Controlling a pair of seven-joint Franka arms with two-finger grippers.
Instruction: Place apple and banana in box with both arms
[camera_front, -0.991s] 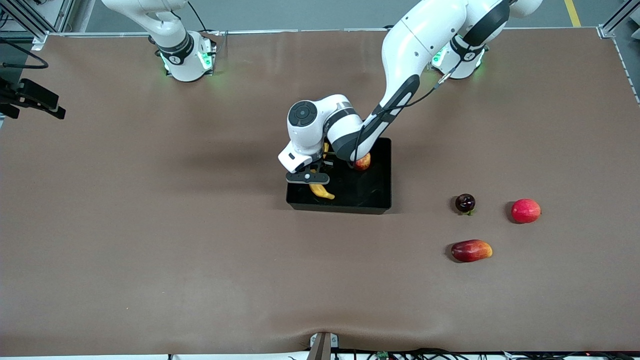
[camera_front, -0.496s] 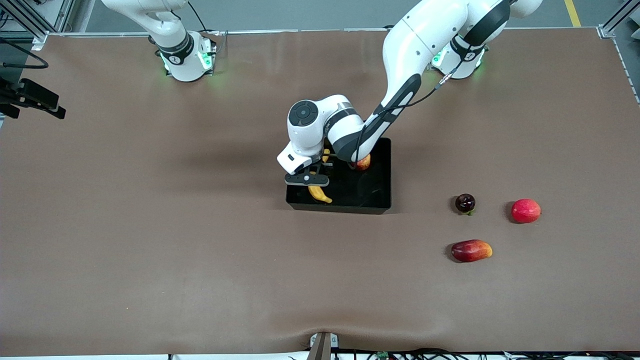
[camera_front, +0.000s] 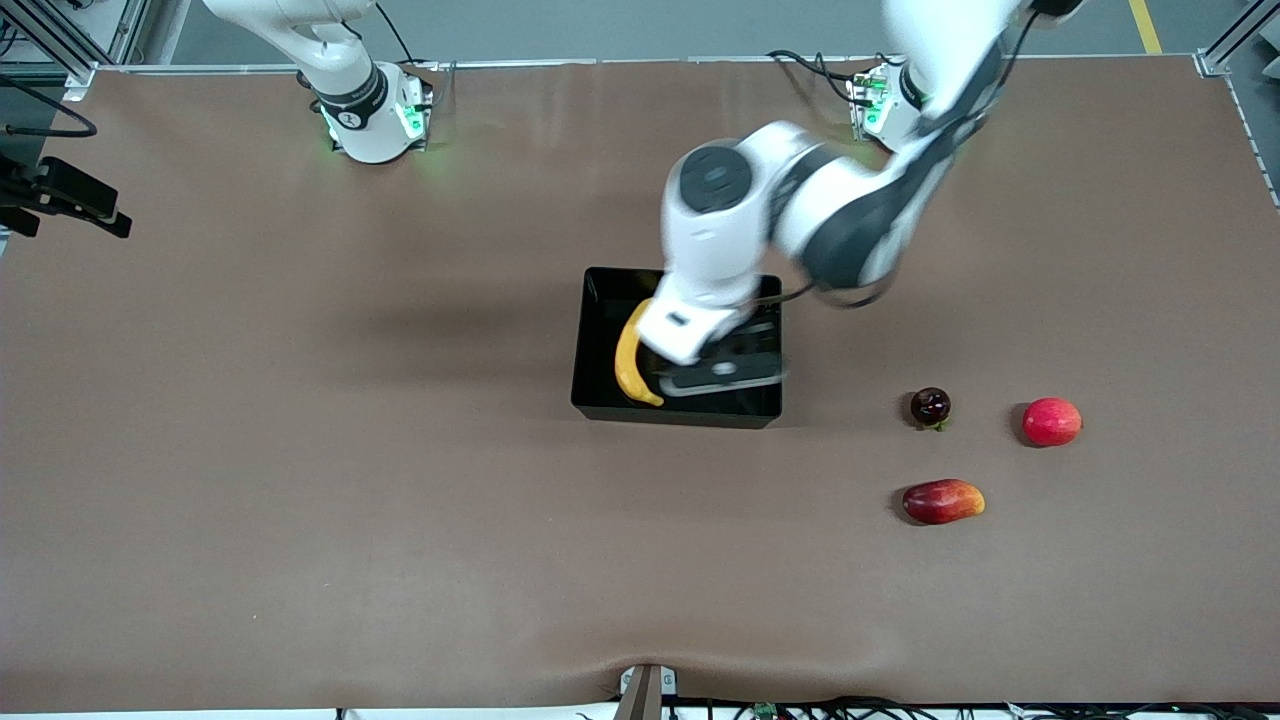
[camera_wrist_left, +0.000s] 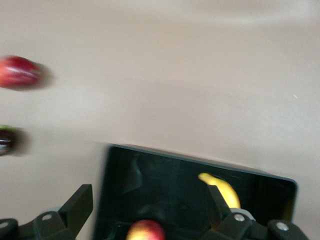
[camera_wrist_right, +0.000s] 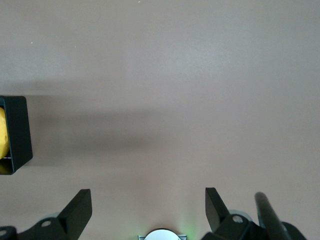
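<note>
The black box (camera_front: 603, 330) sits mid-table. The yellow banana (camera_front: 629, 364) lies inside it, along the wall toward the right arm's end. My left gripper (camera_front: 722, 372) hangs open and empty above the box, blurred by motion. The arm hides the apple in the front view. The left wrist view shows the open left gripper (camera_wrist_left: 147, 200) over the box (camera_wrist_left: 150, 175), with the apple (camera_wrist_left: 145, 232) and banana (camera_wrist_left: 222, 187) on its floor. My right gripper (camera_wrist_right: 147, 197) is open and empty, held high over bare table near its base, where the arm waits.
Three other fruits lie toward the left arm's end: a small dark fruit (camera_front: 930, 405), a pinkish-red round fruit (camera_front: 1052, 421), and an elongated dark-red fruit with an orange tip (camera_front: 943, 501). The right arm's base (camera_front: 370, 115) stands at the table's back edge.
The left gripper has let go of the banana, risen and swung toward the left arm's end of the box. The banana now lies free in the box. The right arm has not moved.
</note>
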